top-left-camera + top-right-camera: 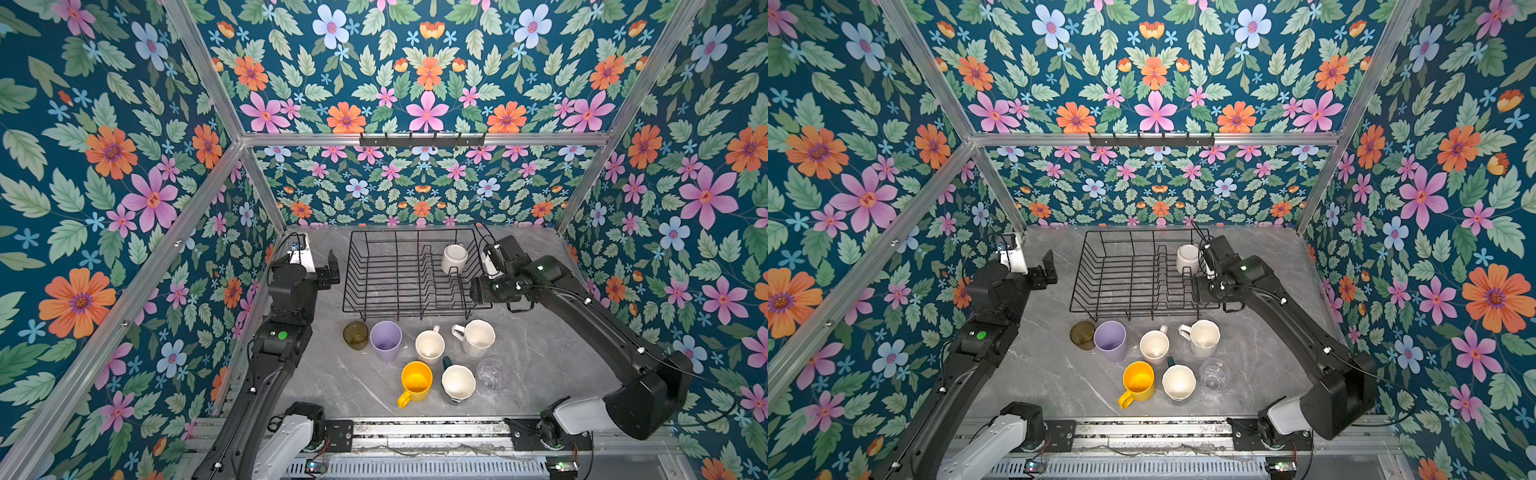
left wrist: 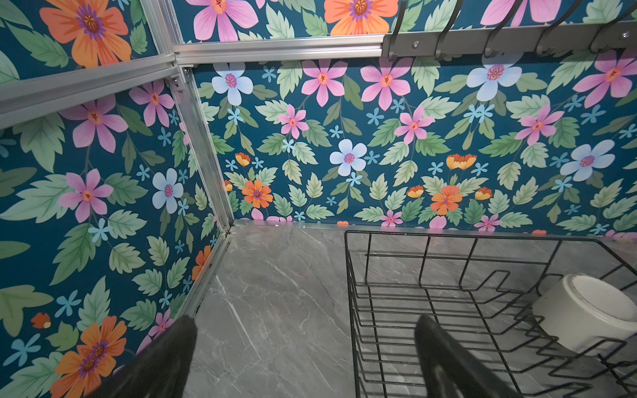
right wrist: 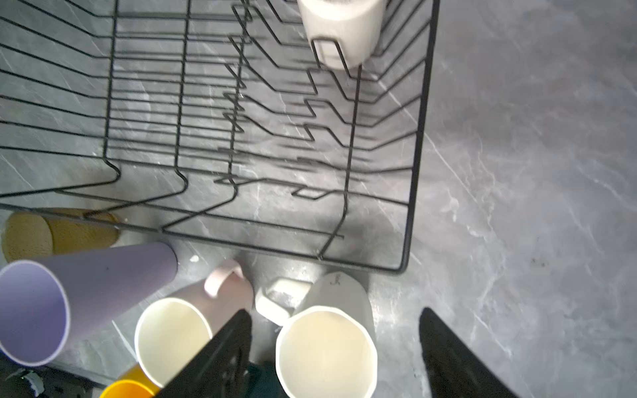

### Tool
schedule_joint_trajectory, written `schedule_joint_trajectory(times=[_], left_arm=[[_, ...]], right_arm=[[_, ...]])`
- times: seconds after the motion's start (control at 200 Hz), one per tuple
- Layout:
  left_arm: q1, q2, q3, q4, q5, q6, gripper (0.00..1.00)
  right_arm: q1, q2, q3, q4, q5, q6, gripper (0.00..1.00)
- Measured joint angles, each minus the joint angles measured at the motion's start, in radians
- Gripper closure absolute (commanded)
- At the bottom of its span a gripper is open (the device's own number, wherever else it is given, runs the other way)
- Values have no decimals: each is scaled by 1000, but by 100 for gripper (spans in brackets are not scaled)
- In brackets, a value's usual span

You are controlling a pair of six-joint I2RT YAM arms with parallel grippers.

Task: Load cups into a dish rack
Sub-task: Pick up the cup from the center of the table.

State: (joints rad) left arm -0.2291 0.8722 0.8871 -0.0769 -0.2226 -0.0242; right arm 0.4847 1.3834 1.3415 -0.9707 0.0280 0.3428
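The black wire dish rack [image 1: 374, 270] [image 1: 1100, 270] stands at the back of the table, with one off-white cup [image 1: 454, 258] [image 2: 586, 310] upside down in its far right corner. In front of it stand an olive tumbler [image 1: 355, 334], a lilac tumbler [image 1: 385, 340], a pale pink mug [image 1: 429, 347], a white mug [image 1: 478, 337], a yellow mug [image 1: 415, 382], a dark green mug [image 1: 457, 383] and a clear glass [image 1: 490, 372]. My right gripper [image 1: 478, 291] [image 3: 336, 344] hangs open over the rack's near right corner; the white mug [image 3: 324, 351] shows below between its fingers. My left gripper [image 1: 332, 266] [image 2: 306, 361] is open and empty, left of the rack.
A grey hook rail [image 1: 422, 140] runs along the back wall above the rack. Floral walls and aluminium posts [image 1: 266, 195] close in the left, back and right sides. A metal rail [image 1: 415, 432] carrying both arm bases lines the front edge.
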Motion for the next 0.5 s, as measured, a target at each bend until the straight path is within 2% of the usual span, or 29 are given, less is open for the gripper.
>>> schedule_joint_trajectory(times=[0.21, 0.5], left_arm=[[0, 0, 0, -1, -11, 3, 0], [0, 0, 0, -1, -13, 4, 0]], right_arm=[[13, -114, -152, -29, -26, 49, 36], [25, -162, -292, -15, -78, 100, 50]])
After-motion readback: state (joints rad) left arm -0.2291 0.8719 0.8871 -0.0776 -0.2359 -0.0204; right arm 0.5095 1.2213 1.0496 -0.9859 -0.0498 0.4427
